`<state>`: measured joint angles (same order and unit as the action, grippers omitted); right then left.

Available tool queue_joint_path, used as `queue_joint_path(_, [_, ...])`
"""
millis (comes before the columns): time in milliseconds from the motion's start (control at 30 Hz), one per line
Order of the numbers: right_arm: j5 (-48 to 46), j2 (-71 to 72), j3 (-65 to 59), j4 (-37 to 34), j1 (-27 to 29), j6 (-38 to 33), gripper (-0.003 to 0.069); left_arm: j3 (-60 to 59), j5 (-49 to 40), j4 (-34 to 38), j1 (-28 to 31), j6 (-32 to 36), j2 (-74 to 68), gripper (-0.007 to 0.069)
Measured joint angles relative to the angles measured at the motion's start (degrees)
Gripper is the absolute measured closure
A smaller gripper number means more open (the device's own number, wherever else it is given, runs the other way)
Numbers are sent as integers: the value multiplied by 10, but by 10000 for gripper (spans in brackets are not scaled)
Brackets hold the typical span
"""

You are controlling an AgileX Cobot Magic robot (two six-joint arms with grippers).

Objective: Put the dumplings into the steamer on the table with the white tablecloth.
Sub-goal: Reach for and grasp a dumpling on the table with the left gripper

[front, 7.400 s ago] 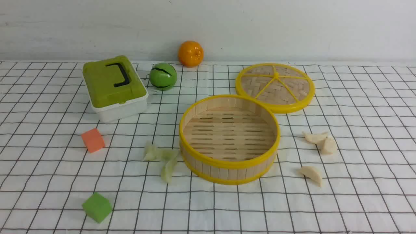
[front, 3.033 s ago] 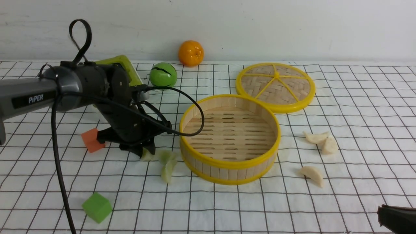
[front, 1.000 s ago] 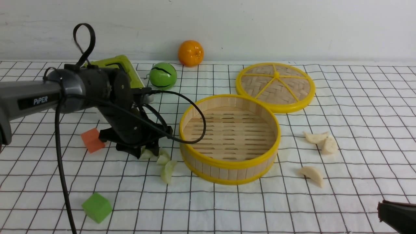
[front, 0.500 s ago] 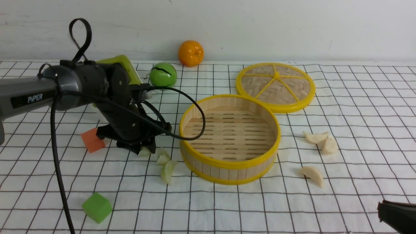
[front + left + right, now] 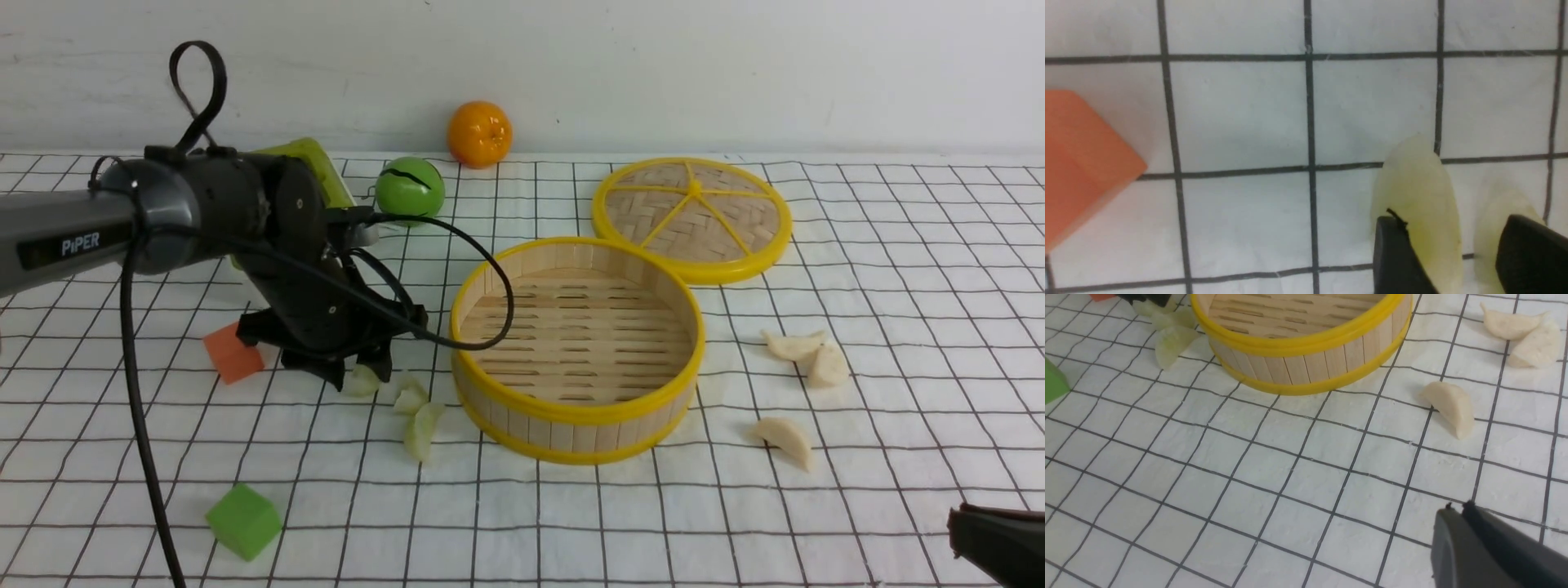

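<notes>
bench [image 5: 571,523]: covered by the white tablecloth [image 5: 898,269] with its black grid, a little wrinkled around the steamer; fingertips working this low could nip a fold and drag everything on it
steamer [image 5: 571,412]: empty, no dumpling inside yet; it looks light, so a nudge from the left arm might shove it; from the front the arm's black cable [image 5: 490,269] loops across its left rim and might do the same
left hand [image 5: 360,374]: just left of the steamer, low over the cloth, released; fingers [image 5: 1396,261] apart either side of one pale green dumpling, with nothing pinched that I can see
right hand [image 5: 1457,512]: well in front of the steamer, off to its right, clenched on nothing
green dumplings [image 5: 411,398]: three huddled beside the steamer's left wall; a neighbour sits right against one finger, so closing could catch two or flick one away; a smooth crescent might squirt out
cream dumplings [image 5: 782,441]: three on the cloth right of the steamer, none in a hand
</notes>
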<state>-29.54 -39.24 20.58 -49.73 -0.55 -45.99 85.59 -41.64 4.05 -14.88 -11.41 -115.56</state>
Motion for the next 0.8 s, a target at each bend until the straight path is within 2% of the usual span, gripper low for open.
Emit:
queue_joint_path(133, [-1,0,0,2,0,-7,639,-1,2,-12,0,0,26,365])
queue_joint_path(167, [-1,0,0,4,0,-10,639,-1,4,-19,0,0,52,431])
queue_joint_path(200, [-1,0,0,4,0,-10,639,-1,4,-20,0,0,52,431])
queue_joint_path(267, [-1,0,0,5,0,-10,639,-2,6,-23,0,0,98,533])
queue_joint_path(400, [-1,0,0,5,0,-10,639,-5,8,-23,0,0,159,638])
queue_joint_path(600, [-1,0,0,6,0,-10,640,-34,42,-24,0,0,265,637])
queue_joint_path(800, [0,0,0,6,0,-10,656,-62,53,-24,0,0,240,637])
